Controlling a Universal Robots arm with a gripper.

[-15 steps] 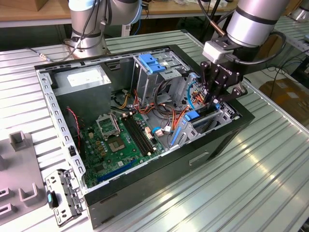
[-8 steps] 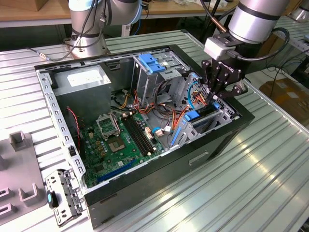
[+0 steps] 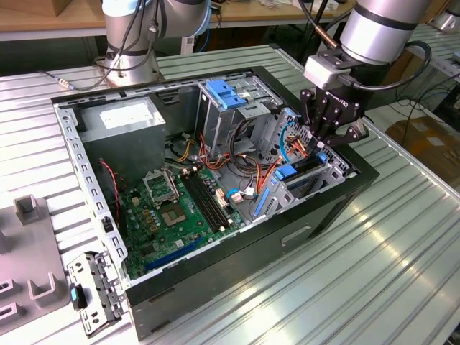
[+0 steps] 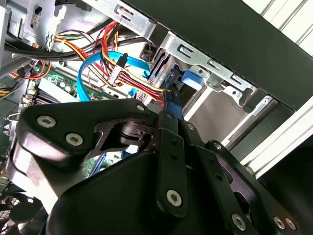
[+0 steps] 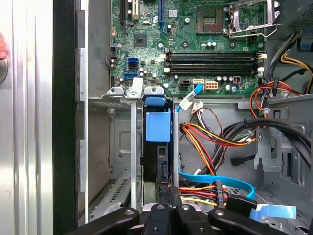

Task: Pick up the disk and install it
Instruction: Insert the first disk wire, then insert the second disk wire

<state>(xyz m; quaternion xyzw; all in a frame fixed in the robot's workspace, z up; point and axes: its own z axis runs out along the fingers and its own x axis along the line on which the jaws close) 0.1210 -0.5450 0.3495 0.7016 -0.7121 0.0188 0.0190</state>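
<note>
The disk (image 5: 164, 164) stands on edge in the metal drive bay (image 5: 122, 147) at the case's corner on the exterior view's right, its light-blue rail tab (image 5: 158, 125) toward the motherboard. My gripper (image 3: 321, 146) hangs over that bay. In both wrist views its black fingers (image 4: 168, 128) sit close together on the disk's thin upper edge (image 4: 173, 100). Most of the disk is hidden by the bay walls and by my fingers.
The open black computer case (image 3: 338, 194) lies on a slatted metal table (image 3: 402, 237). Inside are a green motherboard (image 3: 172, 208), a grey power supply (image 3: 126, 122), a drive cage with a blue latch (image 3: 226, 93) and loose coloured cables (image 5: 220, 137) beside the bay. A grey fixture (image 3: 29, 251) and a bracket (image 3: 90, 291) lie on the exterior view's left.
</note>
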